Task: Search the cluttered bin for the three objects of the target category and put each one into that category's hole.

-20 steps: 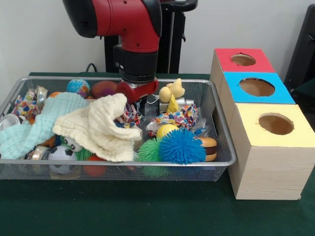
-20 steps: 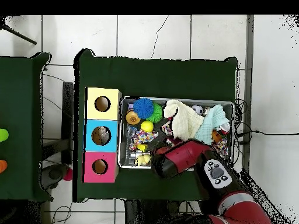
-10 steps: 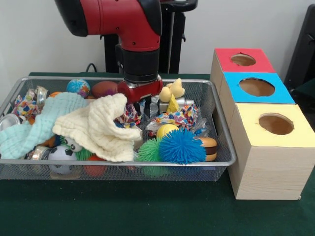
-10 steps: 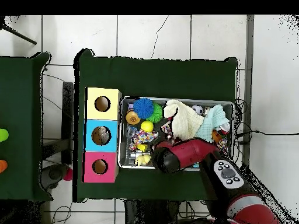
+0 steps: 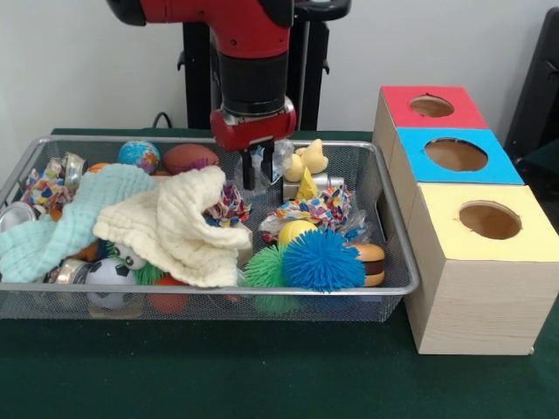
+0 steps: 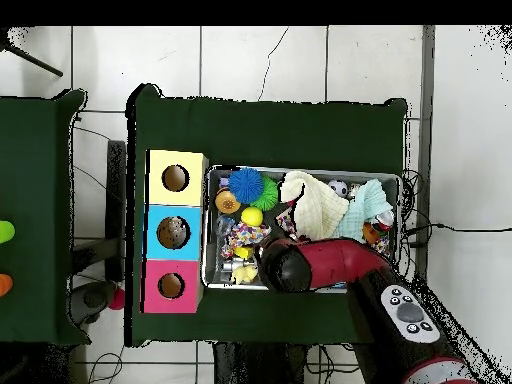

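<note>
The wire-mesh bin [image 5: 210, 286] is full of clutter; it also shows in the overhead view [image 6: 300, 172]. My gripper [image 5: 255, 170] hangs over the bin's far middle, lifted above the clutter. It is shut on a small wrinkly see-through bottle [image 5: 282, 155] that sticks out to its right. The arm [image 6: 320, 265] hides the gripper and the bottle from above. The other bottles are hidden. The red-topped box's hole [image 5: 431, 106] is at the far right, and also shows in the overhead view [image 6: 171, 286].
The blue-topped box [image 5: 455, 154] and the yellow-topped box [image 5: 490, 220] stand in a row with the red one. The bin holds a cream cloth [image 5: 175, 223], a mint cloth [image 5: 52, 231], a blue spiky ball [image 5: 321, 259], yellow ducks [image 5: 306, 159] and metal cans [image 5: 17, 214].
My gripper has risen out of the clutter and shifted slightly right. The see-through bottle has come up with it.
</note>
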Robot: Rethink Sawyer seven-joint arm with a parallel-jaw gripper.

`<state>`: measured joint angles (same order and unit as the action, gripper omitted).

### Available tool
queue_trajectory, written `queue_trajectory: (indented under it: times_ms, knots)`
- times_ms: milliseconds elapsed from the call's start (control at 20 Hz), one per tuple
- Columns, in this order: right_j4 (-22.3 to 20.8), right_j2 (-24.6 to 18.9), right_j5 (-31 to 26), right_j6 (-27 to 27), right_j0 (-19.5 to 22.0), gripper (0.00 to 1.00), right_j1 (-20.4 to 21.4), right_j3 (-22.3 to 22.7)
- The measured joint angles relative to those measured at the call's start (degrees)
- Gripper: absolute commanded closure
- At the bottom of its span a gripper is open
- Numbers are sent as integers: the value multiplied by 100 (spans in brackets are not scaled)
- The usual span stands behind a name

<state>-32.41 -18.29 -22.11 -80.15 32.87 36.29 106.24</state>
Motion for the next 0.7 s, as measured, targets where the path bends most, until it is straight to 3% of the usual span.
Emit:
queue_trajectory:
  times_ms: [700]
  knots:
    - [946, -28, -226, -1, -65, 100, 460, 264]
